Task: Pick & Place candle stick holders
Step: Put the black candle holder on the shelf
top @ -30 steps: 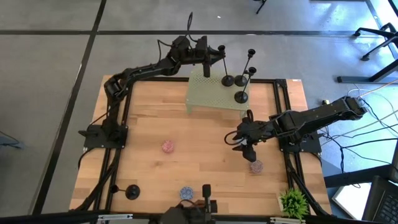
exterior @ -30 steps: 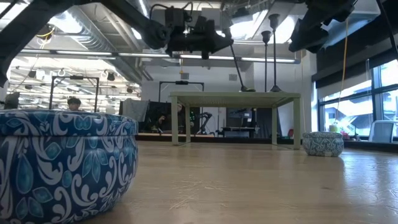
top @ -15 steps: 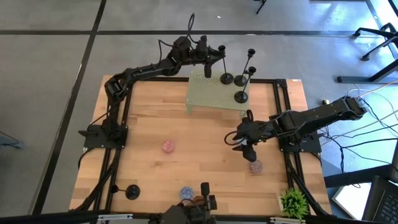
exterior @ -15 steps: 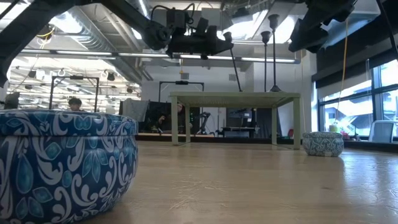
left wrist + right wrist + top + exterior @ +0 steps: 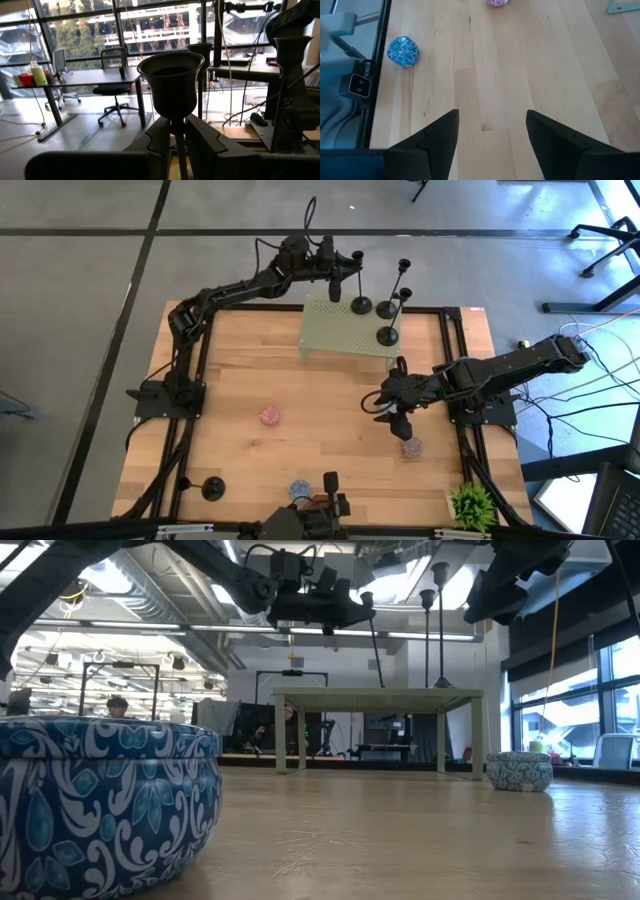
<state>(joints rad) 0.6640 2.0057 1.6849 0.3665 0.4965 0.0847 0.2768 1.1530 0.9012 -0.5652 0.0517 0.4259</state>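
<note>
Three black candle stick holders are on the pale green mesh stand at the table's far edge. My left gripper is shut on one, whose cup fills the left wrist view. The other two stand upright on their round bases beside it. A fourth holder stands on its base at the table's near left. My right gripper is open and empty above the wood, right of centre. My left gripper pinches the holder's thin stem just below the cup between its two fingers. The fingers come level from the table's left and lie across the stem. The holder tilts, cup toward the table's left, with its base at the stand's top. I cannot tell if the base touches the stand.
A pink pot, a blue pot and a patterned pot stand on the wood. A small plant stands at the near right corner. Black rails frame the table. A person sits far behind in the room.
My left gripper has kept its hold and shifted slightly. The held holder's base has moved a little toward the table's left across the stand's top, and the holder stays tilted.
</note>
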